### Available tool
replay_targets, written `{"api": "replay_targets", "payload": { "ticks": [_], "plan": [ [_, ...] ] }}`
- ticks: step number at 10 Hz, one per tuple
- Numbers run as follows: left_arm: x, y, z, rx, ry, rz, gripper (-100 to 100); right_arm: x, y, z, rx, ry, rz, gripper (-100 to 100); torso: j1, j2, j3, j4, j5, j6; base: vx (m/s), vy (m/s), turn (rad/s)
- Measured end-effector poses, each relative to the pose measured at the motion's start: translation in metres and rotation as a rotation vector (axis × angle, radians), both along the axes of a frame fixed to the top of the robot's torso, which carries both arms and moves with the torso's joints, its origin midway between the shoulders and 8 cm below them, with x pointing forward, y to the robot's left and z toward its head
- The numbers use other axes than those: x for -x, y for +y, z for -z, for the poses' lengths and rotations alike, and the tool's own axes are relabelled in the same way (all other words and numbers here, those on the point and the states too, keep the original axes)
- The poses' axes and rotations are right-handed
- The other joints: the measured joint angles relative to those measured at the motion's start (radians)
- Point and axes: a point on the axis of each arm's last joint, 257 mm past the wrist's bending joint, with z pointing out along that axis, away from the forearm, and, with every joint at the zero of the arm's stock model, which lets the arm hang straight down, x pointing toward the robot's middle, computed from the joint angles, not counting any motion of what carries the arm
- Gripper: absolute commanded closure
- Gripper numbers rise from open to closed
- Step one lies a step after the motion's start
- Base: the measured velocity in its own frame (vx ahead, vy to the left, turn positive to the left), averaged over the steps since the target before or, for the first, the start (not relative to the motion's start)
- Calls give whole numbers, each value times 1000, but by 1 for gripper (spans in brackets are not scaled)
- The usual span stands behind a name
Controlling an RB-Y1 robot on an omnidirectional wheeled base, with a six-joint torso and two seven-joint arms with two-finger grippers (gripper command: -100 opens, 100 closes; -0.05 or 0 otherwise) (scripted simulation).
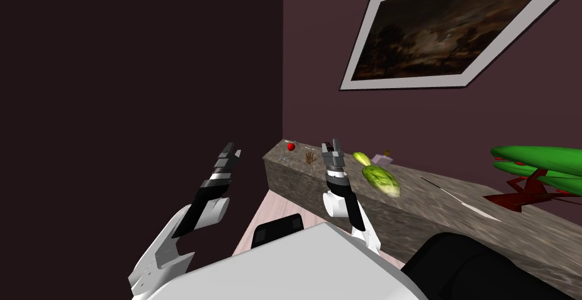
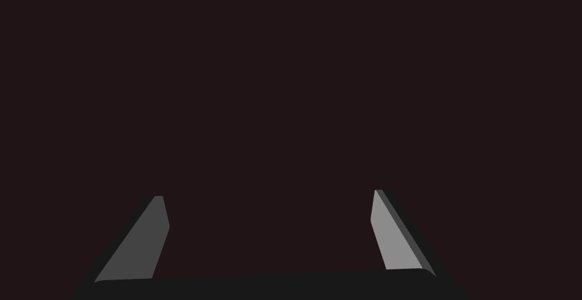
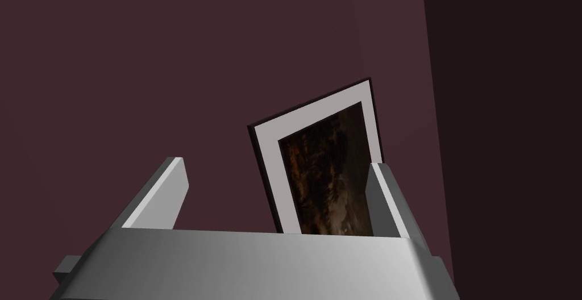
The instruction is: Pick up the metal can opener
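A small grey metal piece, which may be the can opener, lies behind a red ball at the far left end of a speckled stone counter; it is too small to tell more. My right gripper is raised over the counter just right of it, pointing up at the wall, fingers apart and empty. My left gripper hangs left of the counter's end, before a dark wall, open with nothing in it.
Further right on the counter lie a small brown hand-shaped thing, a green leafy head, a small yellow-green oval thing, a small box, a knife and a red and green plant-like thing. Walls meet behind the counter's left end.
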Motion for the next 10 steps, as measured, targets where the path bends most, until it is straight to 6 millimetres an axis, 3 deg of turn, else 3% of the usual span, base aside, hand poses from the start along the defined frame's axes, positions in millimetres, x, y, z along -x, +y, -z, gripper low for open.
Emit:
{"api": "replay_targets", "payload": {
  "ticks": [10],
  "plan": [
    [-77, -3, 30, -44, 197, -45, -100, 0, 0, 0, 0, 0, 0, 0, -1, 0, 0, 0, 0, 0, 11, -11, 5]
  ]
}}
